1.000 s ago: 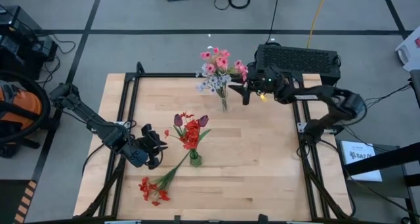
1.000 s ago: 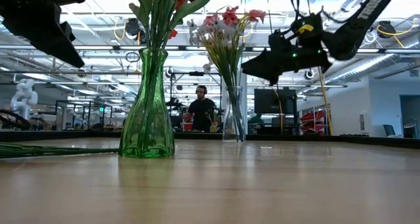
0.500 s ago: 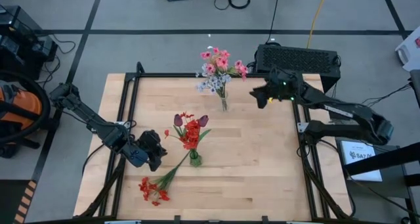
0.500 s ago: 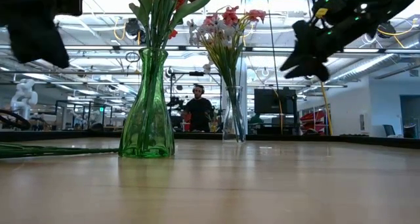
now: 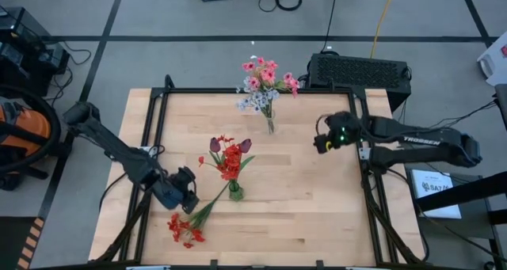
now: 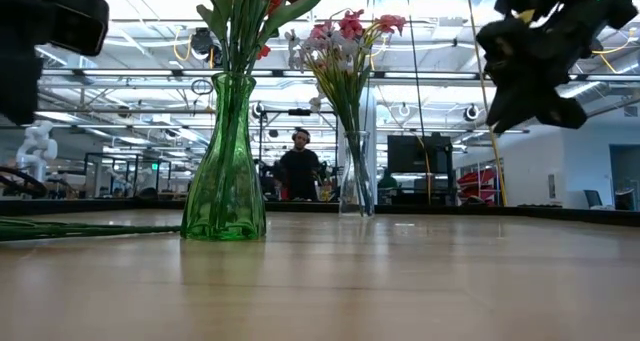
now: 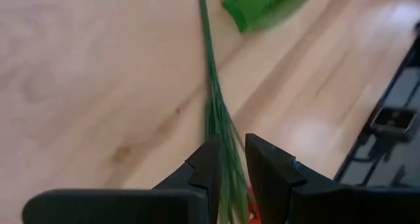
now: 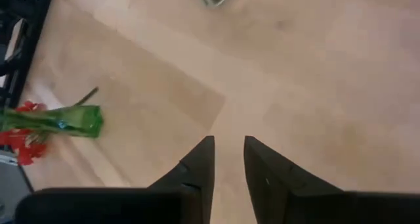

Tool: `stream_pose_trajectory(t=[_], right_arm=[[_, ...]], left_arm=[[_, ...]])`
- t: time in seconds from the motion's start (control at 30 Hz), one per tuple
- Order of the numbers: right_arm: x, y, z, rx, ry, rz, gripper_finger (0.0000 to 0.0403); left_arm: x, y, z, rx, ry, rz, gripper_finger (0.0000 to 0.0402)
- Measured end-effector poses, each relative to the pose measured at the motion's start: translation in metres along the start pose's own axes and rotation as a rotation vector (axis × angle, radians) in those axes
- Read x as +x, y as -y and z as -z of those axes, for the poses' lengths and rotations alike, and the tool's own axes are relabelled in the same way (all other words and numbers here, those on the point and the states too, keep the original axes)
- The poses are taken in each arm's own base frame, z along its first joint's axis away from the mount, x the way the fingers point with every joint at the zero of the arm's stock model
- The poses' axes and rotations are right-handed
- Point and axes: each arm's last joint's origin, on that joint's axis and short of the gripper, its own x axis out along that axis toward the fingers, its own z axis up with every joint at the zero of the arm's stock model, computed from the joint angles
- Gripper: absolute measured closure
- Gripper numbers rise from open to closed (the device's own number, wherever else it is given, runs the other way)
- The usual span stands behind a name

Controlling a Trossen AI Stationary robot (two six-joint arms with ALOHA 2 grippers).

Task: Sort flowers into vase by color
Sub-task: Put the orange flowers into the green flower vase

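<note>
A light wooden table [image 5: 301, 199] fills the centre of the overhead frame, with two vases already filled. A green glass vase [image 5: 234, 192] just left of centre holds red clusters and dark maroon tulips [image 5: 229, 157]; in the table-level view it stands at centre left [image 6: 225, 171]. A clear glass vase [image 5: 271, 126] near the upper middle edge carries the pink and whitish-lavender flowers [image 5: 263, 84].

One bunch of red flowers on thin green stems [image 5: 184, 227] lies flat at the lower left of the table, its stems running up toward the green vase. The left gripper [image 5: 185, 192] sits low over those stems; its wrist camera shows the fingers narrowly parted with the green stems [image 7: 220, 129] lying on the table below them.

The right gripper [image 5: 323, 141] hovers at the right side of the table, well apart from both vases, its fingers [image 8: 197, 168] slightly parted and empty.
</note>
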Motion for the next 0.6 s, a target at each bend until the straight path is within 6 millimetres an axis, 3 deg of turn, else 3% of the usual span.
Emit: stream_pose_trajectory(t=[0.3,0.6], right_arm=[[0.000,-0.029,0.042,0.017,-0.024,-0.036,0.0364],[0.007,-0.051,0.070,0.011,0.008,-0.090,0.0372]], left_arm=[[0.021,0.040,0.028,0.116,-0.063,-0.101,0.0327],[0.050,0.040,0.046,0.103,-0.177,-0.256,0.0327]])
